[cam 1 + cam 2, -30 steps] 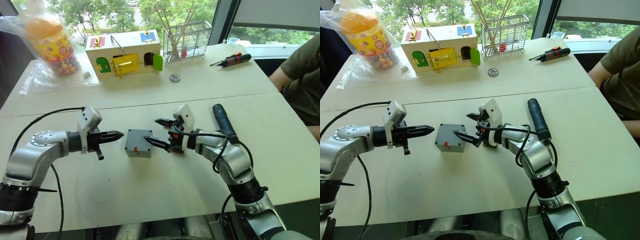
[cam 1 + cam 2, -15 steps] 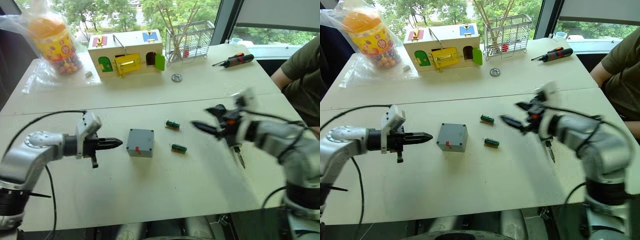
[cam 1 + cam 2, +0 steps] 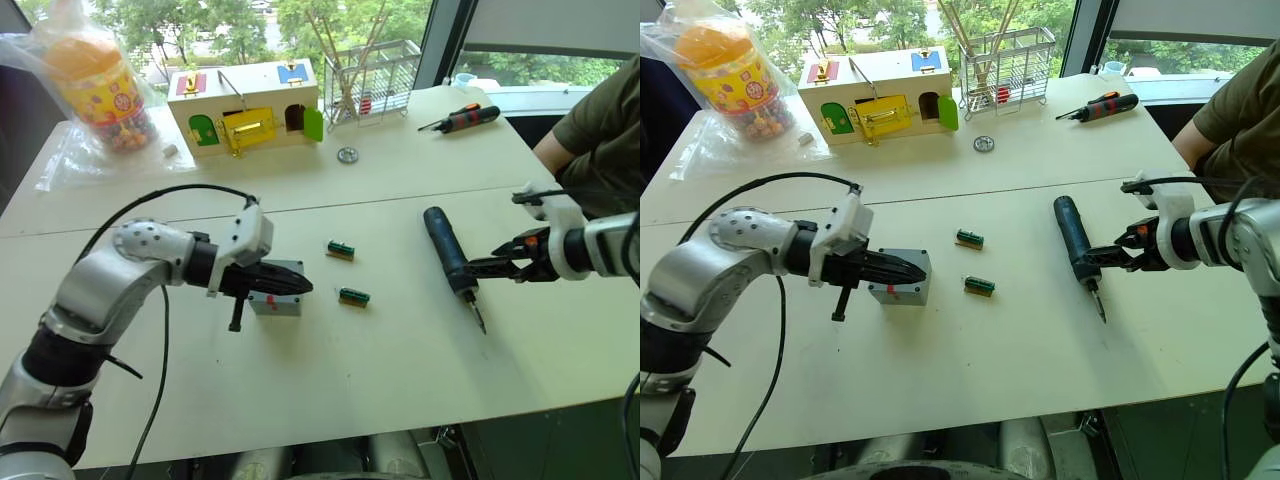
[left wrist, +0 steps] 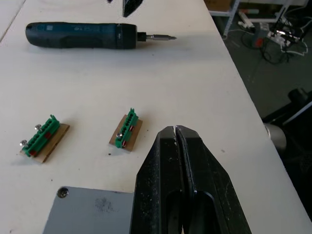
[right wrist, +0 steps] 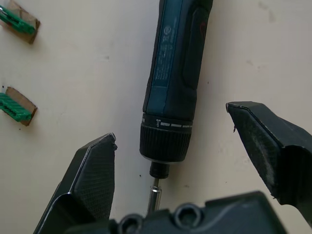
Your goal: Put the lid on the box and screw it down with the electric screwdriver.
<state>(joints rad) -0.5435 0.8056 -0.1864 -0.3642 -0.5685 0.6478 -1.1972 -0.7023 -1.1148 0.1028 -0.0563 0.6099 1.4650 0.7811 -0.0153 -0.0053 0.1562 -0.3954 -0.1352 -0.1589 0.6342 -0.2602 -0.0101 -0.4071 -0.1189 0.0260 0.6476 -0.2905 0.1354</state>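
A white table (image 3: 330, 400) carried the work. Near its middle sat the box (image 3: 902, 280), a small grey square enclosure with a red mark on its near side, and the lid (image 4: 87, 212) lay flat on top of it, a screw showing at one corner. The left gripper (image 3: 298, 288) hung just above the lid with its two black fingers pressed together, holding nothing. Just to the right of the box lay two small green terminal blocks (image 3: 342, 249) on brown card, one a little farther from the robot than the other, apart from each other and from the box. Farther right lay the electric screwdriver (image 3: 446, 249), a thick dark blue cylinder flat on the table, its thin metal bit pointing toward the robot. The right gripper (image 5: 190, 161) hovered at the bit end of the tool with its fingers spread wide, one on each side of the tip, gripping nothing. At the far side of the table stood a wooden toy house (image 3: 246, 106) with coloured doors, a wire rack (image 3: 372, 82), a jar of sweets (image 3: 98, 85) and a red-and-black hand screwdriver (image 3: 462, 119). A person's arm (image 3: 590, 125) in a dark green sleeve showed at the right edge.
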